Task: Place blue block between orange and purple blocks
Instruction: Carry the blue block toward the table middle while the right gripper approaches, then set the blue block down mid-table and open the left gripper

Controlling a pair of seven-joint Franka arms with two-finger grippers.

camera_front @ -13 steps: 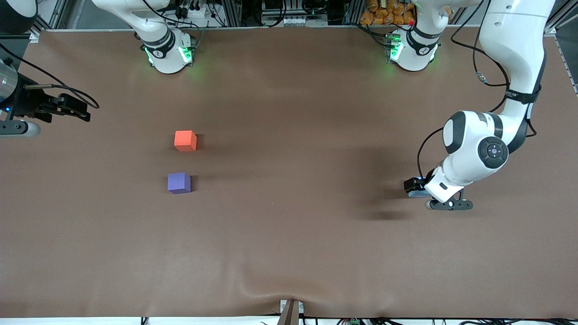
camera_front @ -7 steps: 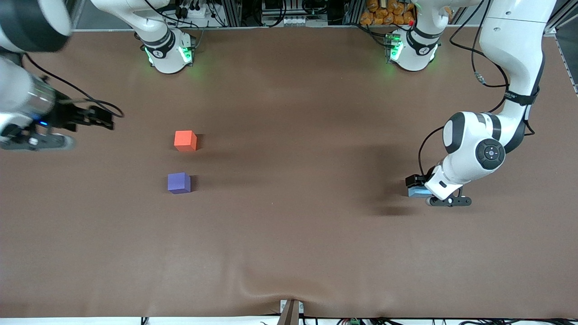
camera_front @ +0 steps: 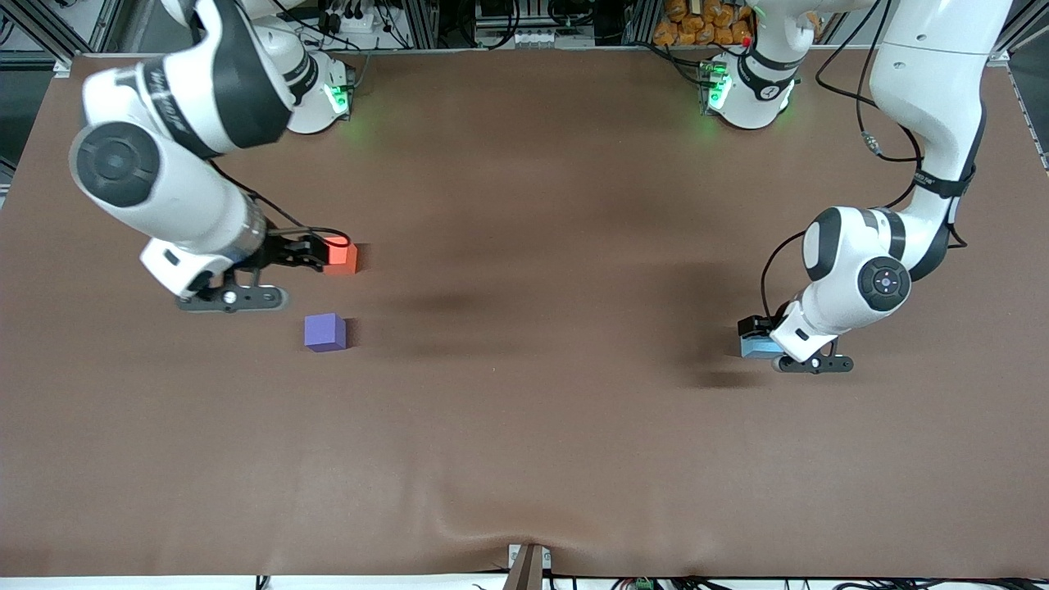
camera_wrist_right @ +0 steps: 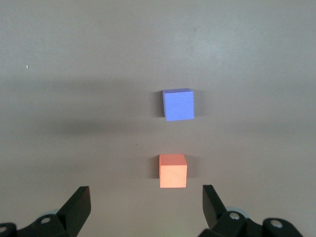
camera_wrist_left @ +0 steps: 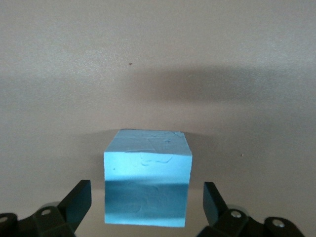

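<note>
Left gripper (camera_front: 758, 340) sat at the right of the front view when you stopped, low at the brown table (camera_front: 524, 426), its open fingers on either side of the blue block (camera_front: 756, 347). You had the right gripper (camera_front: 307, 254) at the left of that frame, up in the air and overlapping the orange block (camera_front: 342, 257). Just below, nearer the camera, the purple block (camera_front: 324, 332) stood apart from the orange one with a bare gap between them. The blue block lay well apart from both, toward the left arm's end of the table.

Your left wrist view showed the blue block (camera_wrist_left: 147, 178) at lower centre, resting on the table between the two fingers (camera_wrist_left: 75, 203), clear space on each side, so nothing was gripped.

Your right wrist view showed the fingers (camera_wrist_right: 75, 208) spread wide and empty along the bottom edge. The orange block (camera_wrist_right: 173, 171) sat between them near lower centre, the purple block (camera_wrist_right: 178, 104) above it in the frame.
</note>
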